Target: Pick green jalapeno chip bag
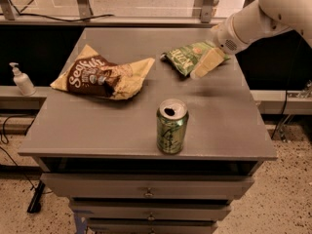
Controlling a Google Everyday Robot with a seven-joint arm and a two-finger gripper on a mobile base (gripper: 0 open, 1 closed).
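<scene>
The green jalapeno chip bag point(186, 57) is lying flat at the far right of the grey table point(229, 135). The gripper point(207, 63) is hanging over the bag's right end. Whether it is touching the bag, I cannot tell, but it is open.

A clean pick is probably calling for pinching a raised crinkle rather than the flat film, then lifting straight up, since such a bag is likely to slip.

The green soda can point(171, 126) is standing upright near the front edge, well apart from the bag, with its mouth open and its contents unseen. The brown chip bag point(100, 77) is lying to the left, and I cannot tell whether it is sealed.
</scene>
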